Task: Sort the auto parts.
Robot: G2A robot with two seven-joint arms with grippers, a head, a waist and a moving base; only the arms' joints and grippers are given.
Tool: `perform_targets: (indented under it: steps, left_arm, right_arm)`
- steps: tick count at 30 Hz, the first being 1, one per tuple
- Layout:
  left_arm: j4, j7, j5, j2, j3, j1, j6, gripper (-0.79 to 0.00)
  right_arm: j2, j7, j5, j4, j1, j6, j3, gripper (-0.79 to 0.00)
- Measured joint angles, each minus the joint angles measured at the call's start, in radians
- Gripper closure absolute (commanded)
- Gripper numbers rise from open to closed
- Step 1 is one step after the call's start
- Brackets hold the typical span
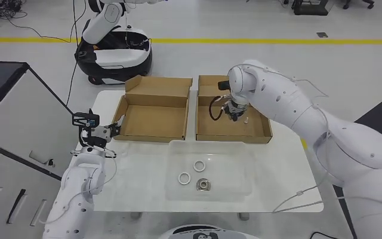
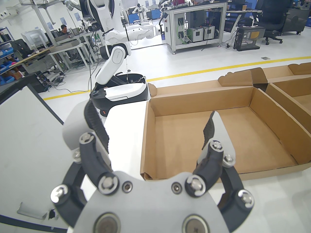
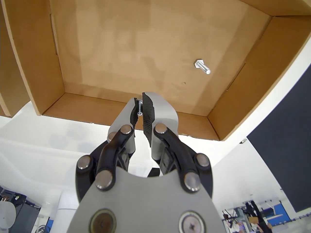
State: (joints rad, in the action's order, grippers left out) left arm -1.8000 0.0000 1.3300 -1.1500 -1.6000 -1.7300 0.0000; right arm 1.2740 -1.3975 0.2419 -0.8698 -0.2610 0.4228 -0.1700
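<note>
My right gripper (image 3: 140,103) hangs over the right cardboard box (image 1: 262,130), shut on a small threaded bolt (image 3: 139,106) pinched between its pads. Another silver bolt (image 3: 201,66) lies on that box's floor, seen also as a bolt (image 1: 246,119) in the top view beside the right gripper (image 1: 233,113). My left gripper (image 2: 155,127) is open with nothing in it, at the table's left edge by the left cardboard box (image 2: 274,127); in the top view the left gripper (image 1: 110,132) sits just left of that box (image 1: 134,134). Two white rings (image 1: 199,166) (image 1: 184,178) and a grey metal part (image 1: 203,185) lie in a clear tray (image 1: 239,185).
The two open boxes stand side by side at the back of the white table (image 1: 280,173). Another robot's base (image 1: 116,57) stands beyond the table's far edge. A dark-edged panel (image 1: 24,113) stands to the left of the table.
</note>
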Motion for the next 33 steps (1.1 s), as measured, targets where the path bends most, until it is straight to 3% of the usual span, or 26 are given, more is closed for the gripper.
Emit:
perform_targets:
  steps: [16,33]
  left_arm:
    - [0.0,0.0,0.0,0.0,0.0,0.0,0.0,-0.785]
    - [0.0,0.0,0.0,0.0,0.0,0.0,0.0,-0.785]
  right_arm:
    - [0.073,0.018,0.062,0.143,-0.038,0.018,0.0,0.0]
    - [0.115,0.056,0.064,0.211,-0.071,0.056,0.0,0.0]
